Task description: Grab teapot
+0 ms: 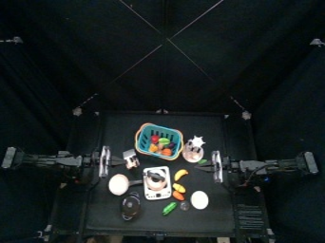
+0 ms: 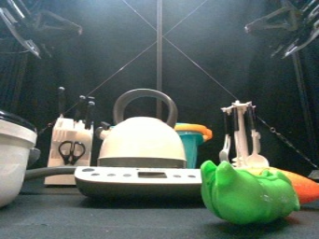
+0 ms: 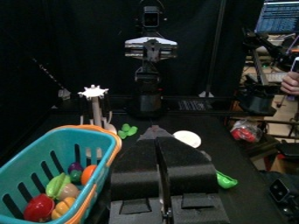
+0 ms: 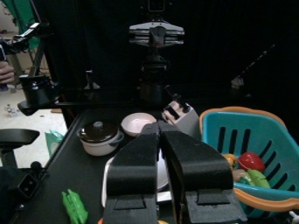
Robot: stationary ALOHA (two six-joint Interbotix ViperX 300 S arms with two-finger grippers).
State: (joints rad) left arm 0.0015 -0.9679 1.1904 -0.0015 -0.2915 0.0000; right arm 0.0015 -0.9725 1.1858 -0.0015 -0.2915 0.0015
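Here we are resting both arms at the table's sides, well apart from the work. Our left gripper [image 3: 162, 162] is holding its jaws together on nothing, and our right gripper [image 4: 163, 157] is doing likewise. The teapot [image 2: 141, 140] is sitting on a white toy induction cooker between the two grippers, clear of both. A teal basket [image 1: 156, 140] of toy food is lying just beyond it.
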